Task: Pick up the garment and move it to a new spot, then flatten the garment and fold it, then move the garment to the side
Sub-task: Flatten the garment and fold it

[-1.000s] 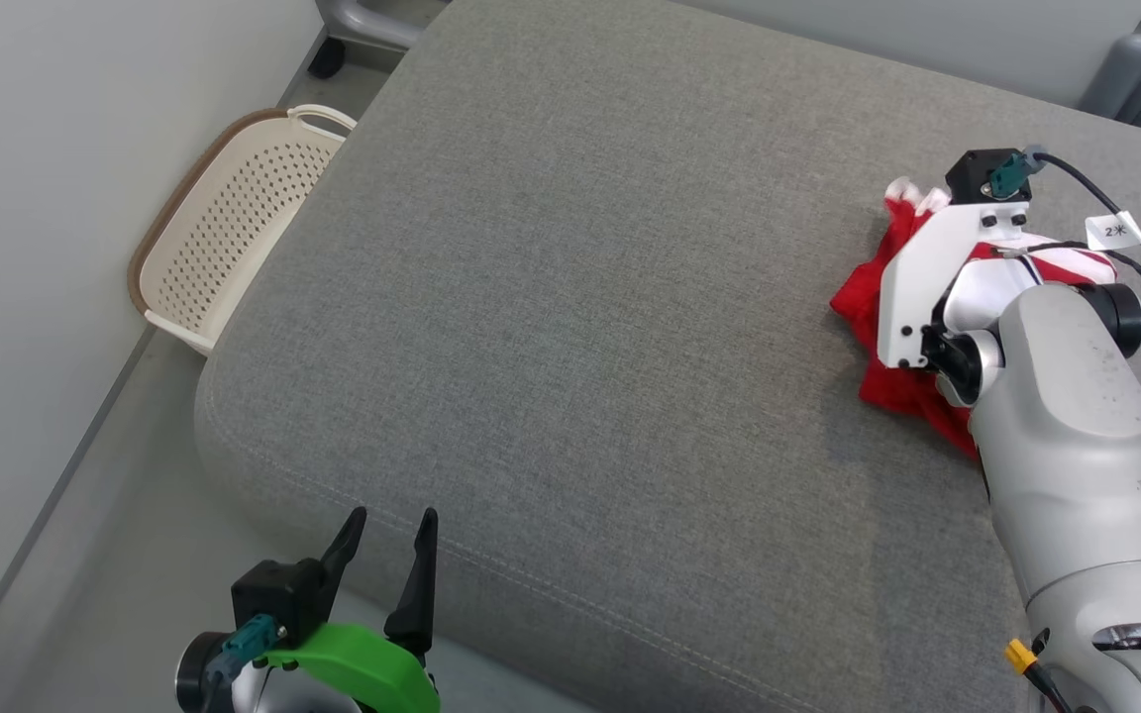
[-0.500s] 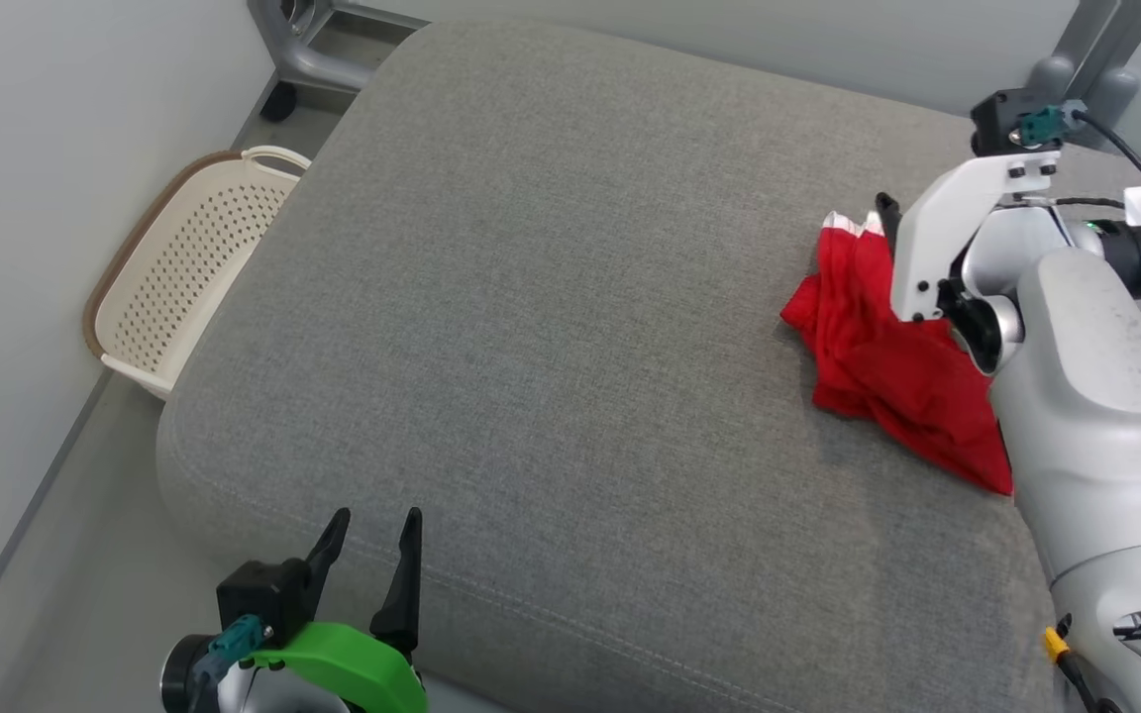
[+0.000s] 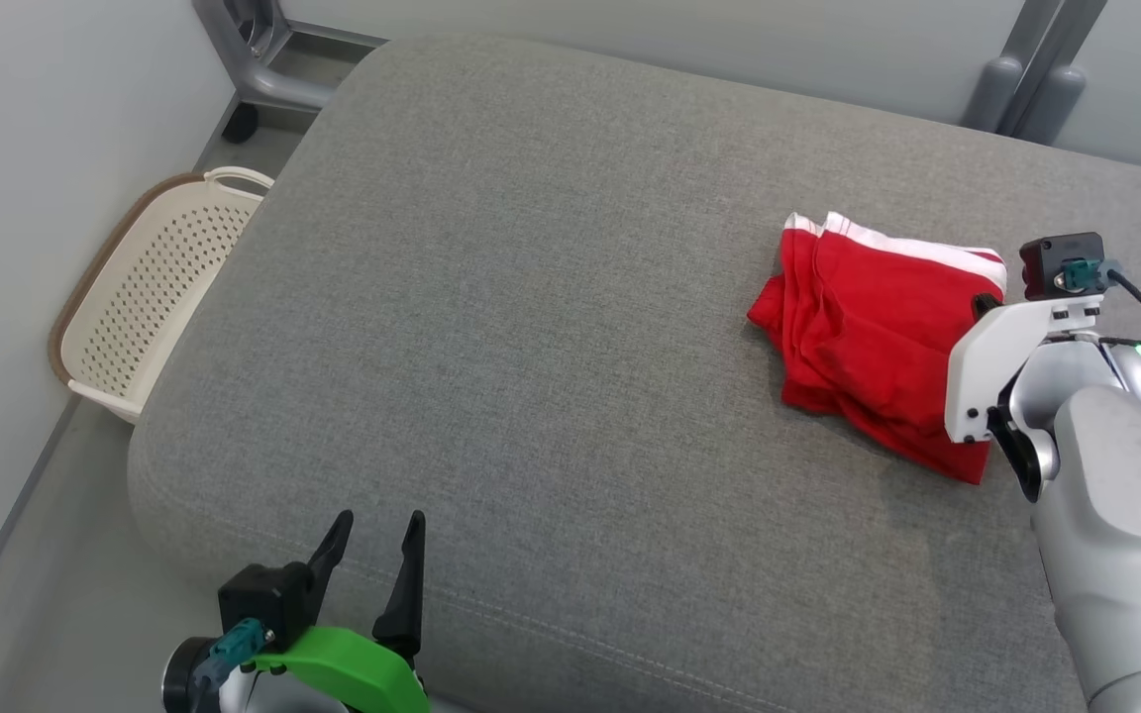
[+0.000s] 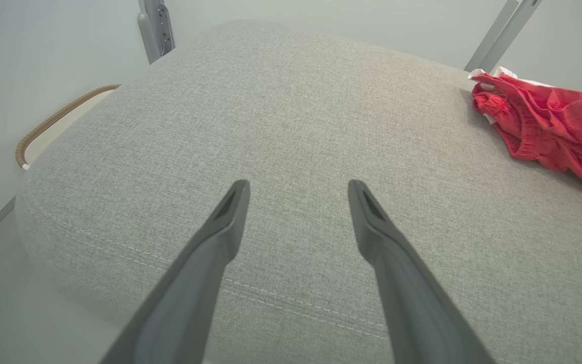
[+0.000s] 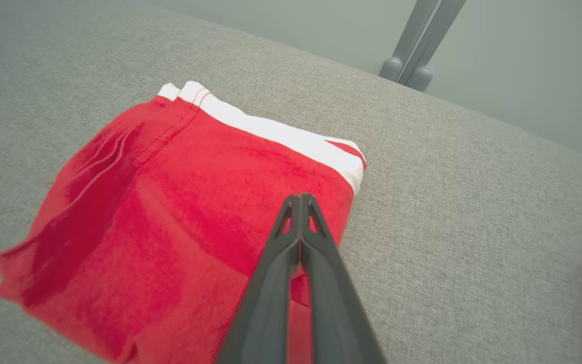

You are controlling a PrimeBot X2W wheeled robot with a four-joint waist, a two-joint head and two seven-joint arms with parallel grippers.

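Lying folded on the right of the grey cushion [image 3: 551, 327]: red garment [image 3: 858, 327], white-banded at its far edge. Above its right part, fingers pressed together on nothing, perhaps grazing cloth: right gripper [image 5: 300, 198]. Spread wide at the cushion's near left edge: left gripper [image 3: 379, 522].

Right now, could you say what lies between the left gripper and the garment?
Bare grey cushion separates the left gripper from the garment, in the head view.

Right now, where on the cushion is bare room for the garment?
Bare: the middle and left of the cushion, from the red garment to the edge by the basket, and ahead of the left claw. Crowded: the right, where the shut right claw is over the garment.
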